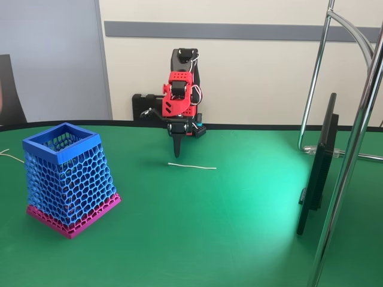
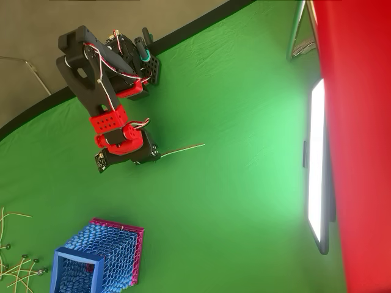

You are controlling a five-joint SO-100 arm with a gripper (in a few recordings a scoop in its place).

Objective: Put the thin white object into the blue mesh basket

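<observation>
From my fixed view I see the blue mesh basket (image 1: 67, 179) standing upright on the green bench (image 1: 209, 227) at the left, its solid blue rim on top and its magenta-pink base on the cloth; through the honeycomb walls I can make out nothing inside, and the overhead view (image 2: 101, 259) shows the open mouth with only mesh visible within (the inside is dim, so I cannot be certain about the very bottom). The thin white object (image 1: 191, 166) lies flat on the bench, nearly straight, well apart from the basket and to its right in the fixed view. In the overhead view the strand (image 2: 182, 149) runs out from just beside the arm's wrist, its near end reaching right up to the black housing there. The gripper (image 1: 177, 149) points straight down, its dark tip low over the cloth just behind the left end of the strand; the fingers are part open, one hiding the other in the fixed view with no gap I can see, and they have hold of nothing. I cannot tell whether the tip touches the bench. Off the left edge of the overhead view some loose pale wires (image 2: 15, 268) lie near the basket's rim corner, outside the basket.
</observation>
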